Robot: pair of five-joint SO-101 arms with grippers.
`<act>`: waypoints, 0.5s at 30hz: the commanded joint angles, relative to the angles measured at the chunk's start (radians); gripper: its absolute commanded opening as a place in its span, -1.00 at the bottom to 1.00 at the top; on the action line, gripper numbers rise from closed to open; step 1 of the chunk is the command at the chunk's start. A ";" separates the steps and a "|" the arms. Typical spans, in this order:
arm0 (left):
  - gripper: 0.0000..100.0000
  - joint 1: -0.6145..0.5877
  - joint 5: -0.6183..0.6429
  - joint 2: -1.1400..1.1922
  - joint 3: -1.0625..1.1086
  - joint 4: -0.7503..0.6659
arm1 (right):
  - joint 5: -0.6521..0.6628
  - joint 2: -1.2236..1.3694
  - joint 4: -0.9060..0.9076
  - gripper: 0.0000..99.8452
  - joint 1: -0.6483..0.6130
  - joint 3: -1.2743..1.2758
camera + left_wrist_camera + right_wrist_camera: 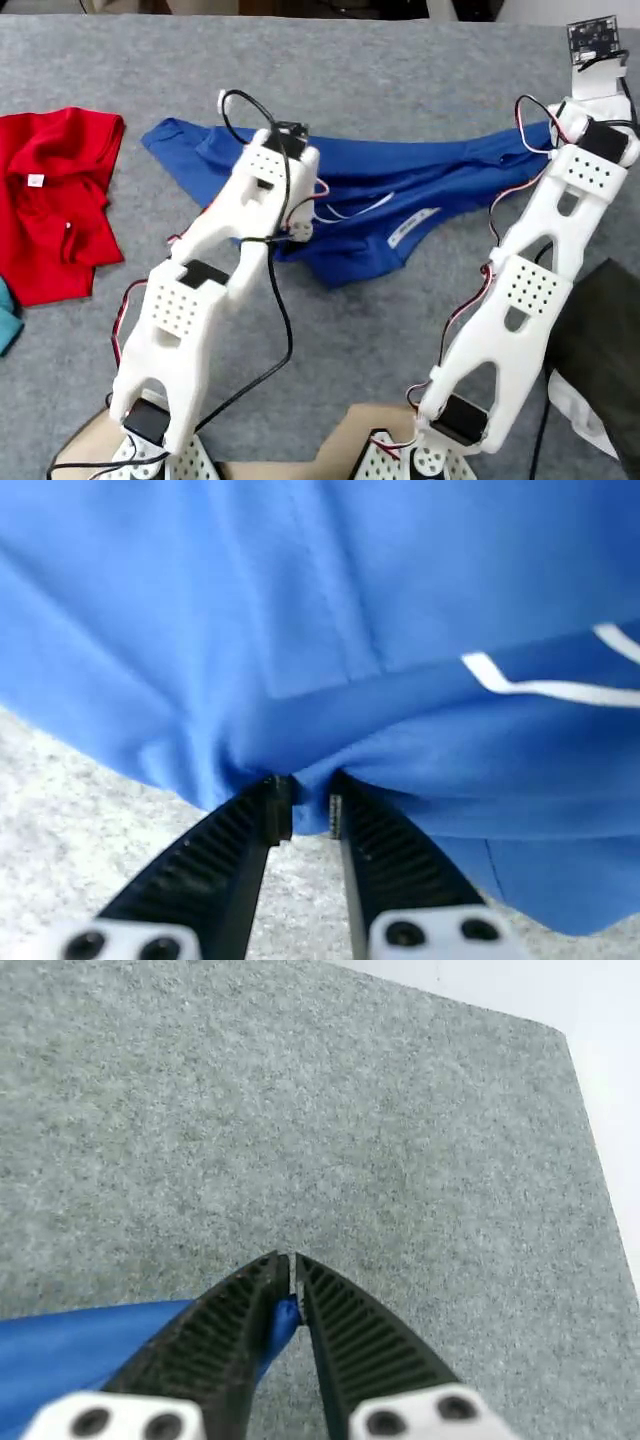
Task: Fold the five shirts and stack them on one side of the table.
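A blue shirt (380,185) lies stretched across the middle of the grey table. My left gripper (309,805) is shut on a bunched fold of the blue shirt (330,610) near its left-middle part, under the left arm's wrist (280,160). At the table's far right, my right gripper (291,1278) is shut on a thin edge of the blue shirt (90,1345), under the right arm's wrist (590,150). A red shirt (50,200) lies crumpled at the left edge. A dark shirt (600,340) sits at the right edge.
A teal piece of cloth (8,320) peeks in at the left edge below the red shirt. Bare grey felt (350,60) runs along the back of the table. A white cloth (580,415) lies under the dark shirt.
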 commanded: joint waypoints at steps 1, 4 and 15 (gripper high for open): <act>-0.87 0.063 0.000 -0.073 0.115 -0.023 | 0.011 -0.008 0.003 -0.99 -0.005 -0.056; -0.87 0.110 0.017 -0.176 0.218 -0.060 | 0.011 -0.008 0.003 -0.99 -0.005 -0.056; -0.87 0.103 0.048 -0.605 0.500 -0.279 | 0.011 -0.008 0.003 -0.99 -0.004 -0.059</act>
